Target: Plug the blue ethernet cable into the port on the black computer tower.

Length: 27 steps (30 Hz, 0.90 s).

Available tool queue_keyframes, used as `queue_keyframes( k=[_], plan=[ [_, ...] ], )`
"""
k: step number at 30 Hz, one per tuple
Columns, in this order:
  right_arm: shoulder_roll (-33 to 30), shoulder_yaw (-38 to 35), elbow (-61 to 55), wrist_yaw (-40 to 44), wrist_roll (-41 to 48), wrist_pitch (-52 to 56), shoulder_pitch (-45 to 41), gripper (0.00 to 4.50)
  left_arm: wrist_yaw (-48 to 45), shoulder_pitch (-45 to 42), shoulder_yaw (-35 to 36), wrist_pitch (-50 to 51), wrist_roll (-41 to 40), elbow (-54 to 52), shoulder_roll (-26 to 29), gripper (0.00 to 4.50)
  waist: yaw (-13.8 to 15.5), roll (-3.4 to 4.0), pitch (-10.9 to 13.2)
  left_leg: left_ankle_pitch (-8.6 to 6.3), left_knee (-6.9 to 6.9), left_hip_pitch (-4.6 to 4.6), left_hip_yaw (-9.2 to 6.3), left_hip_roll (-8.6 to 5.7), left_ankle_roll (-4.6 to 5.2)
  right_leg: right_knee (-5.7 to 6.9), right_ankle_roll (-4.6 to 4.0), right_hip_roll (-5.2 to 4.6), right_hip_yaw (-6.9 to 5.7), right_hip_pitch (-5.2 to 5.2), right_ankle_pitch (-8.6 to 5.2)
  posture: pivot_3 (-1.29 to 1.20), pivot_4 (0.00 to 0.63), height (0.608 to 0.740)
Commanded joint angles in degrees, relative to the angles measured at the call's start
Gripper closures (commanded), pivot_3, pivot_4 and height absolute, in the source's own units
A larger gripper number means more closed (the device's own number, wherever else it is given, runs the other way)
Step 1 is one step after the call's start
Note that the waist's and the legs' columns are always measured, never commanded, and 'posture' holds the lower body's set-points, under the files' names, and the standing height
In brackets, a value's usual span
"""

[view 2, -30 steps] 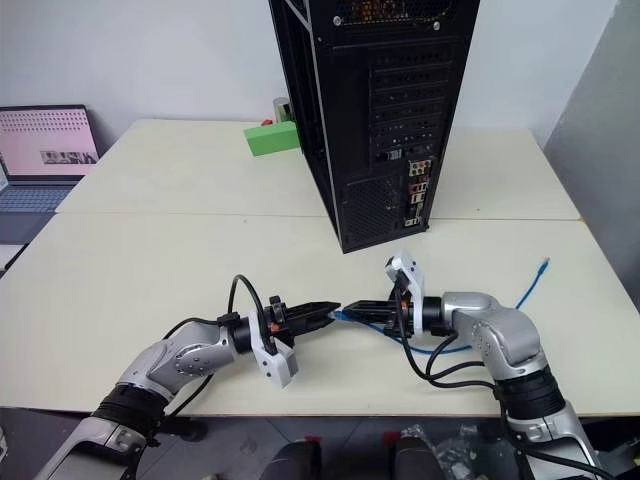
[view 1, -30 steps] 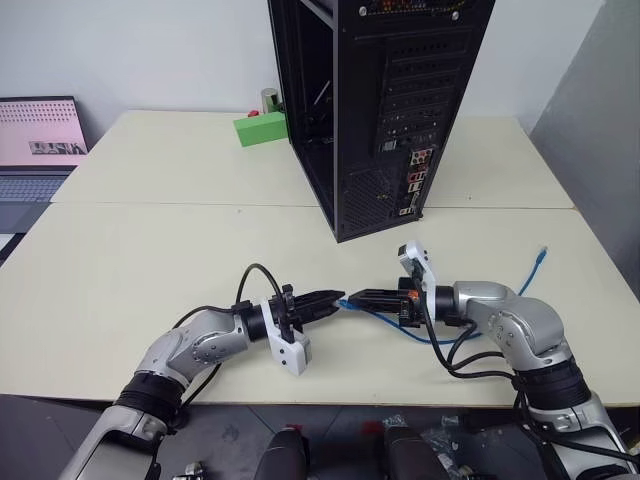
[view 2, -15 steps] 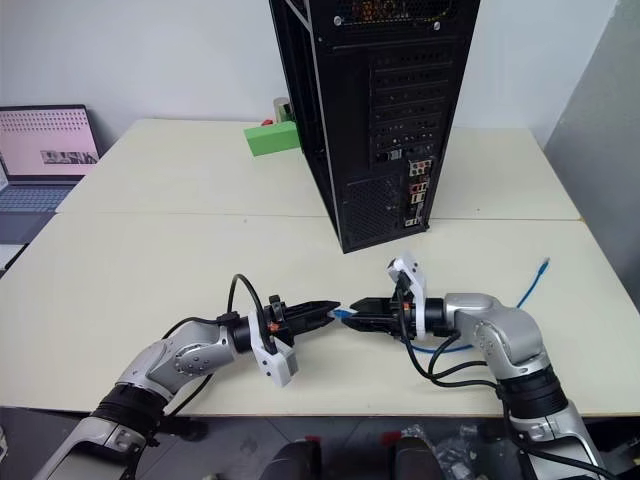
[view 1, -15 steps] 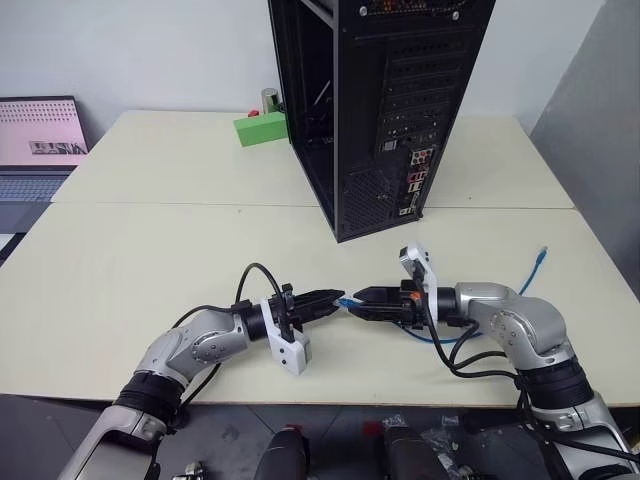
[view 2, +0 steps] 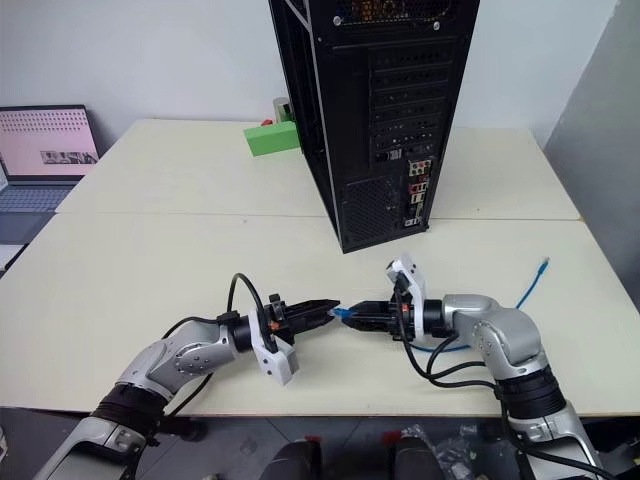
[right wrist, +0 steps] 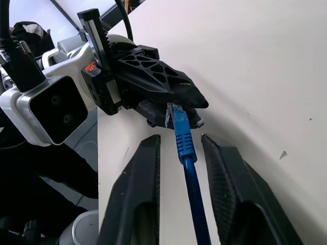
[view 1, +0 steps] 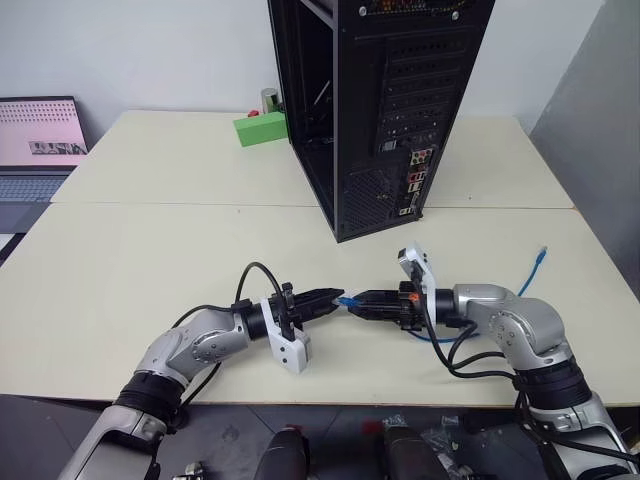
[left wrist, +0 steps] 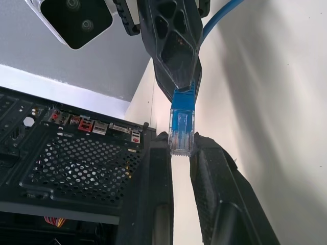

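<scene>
Since a second ago, the right end effector (view 1: 365, 301) has eased its fingers apart, so they now stand a little spread on either side of the blue ethernet cable (right wrist: 183, 144), while both arms have kept their place. Left of it, the left end effector (view 1: 333, 297) stays pressed shut, pinching the cable's plug. At twelve o'clock stands the black computer tower (view 1: 385, 100) on the desk (view 1: 120, 260), the rest of the cable trailing toward three o'clock.

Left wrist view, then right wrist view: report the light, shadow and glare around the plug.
Left wrist view: the blue plug is evenly lit, without glare; the table beside it carries soft grey shadow; the tower is dark. Right wrist view: the table is bright, with grey shadow beside the left tool.
</scene>
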Motion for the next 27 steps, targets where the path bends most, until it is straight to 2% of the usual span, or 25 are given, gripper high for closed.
queue_keyframes(
  k=[1, 3, 8, 10, 11, 17, 21, 25, 27],
  plan=[
    [0.0, -1.3, -0.4, 0.0, 1.4, -0.1, -0.4, 4.23, 1.1, -0.1, 0.2, -0.2, -0.6, -2.2, 0.3, 4.25, 0.0, 0.00, 0.0, 0.00, 0.00, 0.00, 0.00, 0.00, 0.00, 0.00, 0.00, 0.00, 0.00, 0.00, 0.00, 0.00, 0.150, 0.740],
    [0.0, -1.2, -0.2, -0.1, 1.2, -0.2, -0.5, 4.47, 1.1, 0.0, 0.3, -0.1, -0.5, -2.3, 0.3, 4.25, 0.0, 0.00, 0.0, 0.00, 0.00, 0.00, 0.00, 0.00, 0.00, 0.00, 0.00, 0.00, 0.00, 0.00, 0.00, 0.00, 0.150, 0.740],
    [0.0, -1.3, 0.7, -0.1, 1.1, 0.0, -1.2, 4.50, 0.6, 0.4, -0.1, -0.5, -1.7, -2.5, 0.2, 4.25, 0.0, 0.00, 0.0, 0.00, 0.00, 0.00, 0.00, 0.00, 0.00, 0.00, 0.00, 0.00, 0.00, 0.00, 0.00, 0.00, 0.150, 0.740],
    [-0.3, -1.1, 0.9, 0.2, 0.9, 0.0, -1.4, 4.50, 0.4, 0.6, 0.0, -0.2, -2.3, -2.9, 0.2, 3.55, 0.0, 0.00, 0.0, 0.00, 0.00, 0.00, 0.00, 0.00, 0.00, 0.00, 0.00, 0.00, 0.00, 0.00, 0.00, 0.00, 0.150, 0.740],
    [-0.4, -1.1, 1.0, 0.3, 0.9, 0.0, -1.5, 4.50, 0.3, 0.5, 0.1, -0.1, -2.3, -3.1, 0.3, 3.49, 0.0, 0.00, 0.0, 0.00, 0.00, 0.00, 0.00, 0.00, 0.00, 0.00, 0.00, 0.00, 0.00, 0.00, 0.00, 0.00, 0.150, 0.740],
    [-1.6, -1.3, 1.2, 0.9, 0.7, -0.5, -1.7, 4.50, -2.5, 2.0, -0.1, 2.1, -5.8, -2.9, 1.4, 2.34, 0.0, 0.00, 0.0, 0.00, 0.00, 0.00, 0.00, 0.00, 0.00, 0.01, 0.00, 0.00, 0.00, 0.00, 0.00, 0.00, 0.150, 0.740],
    [-2.6, -4.5, 0.4, -1.1, 0.0, -3.2, -1.0, 4.50, -12.8, 5.7, -0.3, 16.0, -22.4, -4.3, 0.2, 1.62, -0.1, 0.02, 0.0, 0.00, 0.00, 0.00, 0.01, 0.00, 0.00, 0.00, 0.00, 0.00, 0.01, 0.00, 0.00, 0.00, 0.150, 0.740],
    [-2.2, -9.7, 0.6, -7.6, -2.9, -8.2, -0.5, 4.50, -16.6, 7.5, 2.2, 36.1, -35.1, -14.7, -4.2, 0.90, 0.0, 0.01, 0.0, 0.00, 0.00, -0.02, -0.02, 0.01, 0.00, 0.01, 0.00, 0.00, -0.02, -0.01, 0.00, 0.00, 0.150, 0.740],
    [-1.4, -11.8, 0.8, -12.5, -5.4, -11.0, -0.3, 4.50, -16.6, 7.4, 2.7, 46.1, -39.1, -20.3, -6.6, 0.90, 0.2, -0.01, 0.0, 0.00, 0.02, -0.06, -0.04, 0.00, 0.00, 0.01, 0.00, -0.01, -0.04, 0.00, 0.00, 0.00, 0.150, 0.740]
  ],
)
